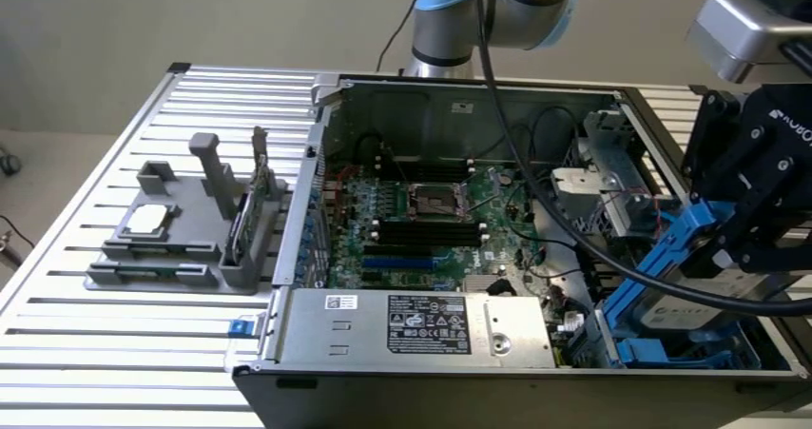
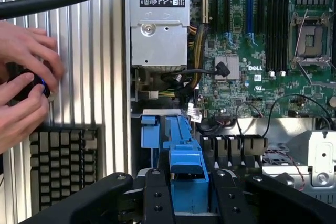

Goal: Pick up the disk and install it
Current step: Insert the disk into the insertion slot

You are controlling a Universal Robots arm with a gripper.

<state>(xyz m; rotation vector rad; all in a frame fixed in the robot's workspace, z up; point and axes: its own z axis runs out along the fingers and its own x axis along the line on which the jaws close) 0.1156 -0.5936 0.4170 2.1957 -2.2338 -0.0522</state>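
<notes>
The disk [image 1: 679, 307], silver-grey in a blue carrier frame [image 1: 663, 258], stands on edge and tilted at the exterior view's right, its lower end down in the front right corner of the open computer case [image 1: 508, 367]. My black gripper [image 1: 759, 227] is shut on the upper part of the carrier. In the wrist view the blue carrier [image 2: 185, 163] runs between my two black fingers [image 2: 156, 195], with the gripper [image 2: 188, 195] closed around it above the drive bay.
The grey labelled power-supply box [image 1: 419, 324] lies along the case's front. The motherboard [image 1: 425, 210] fills its floor. A thick black cable [image 1: 539, 196] hangs across the case. A grey fixture [image 1: 190, 229] with a small chip [image 1: 146, 220] sits on the slatted table. A person's hands [image 2: 23, 93] and a keyboard [image 2: 63, 166] are beside the case.
</notes>
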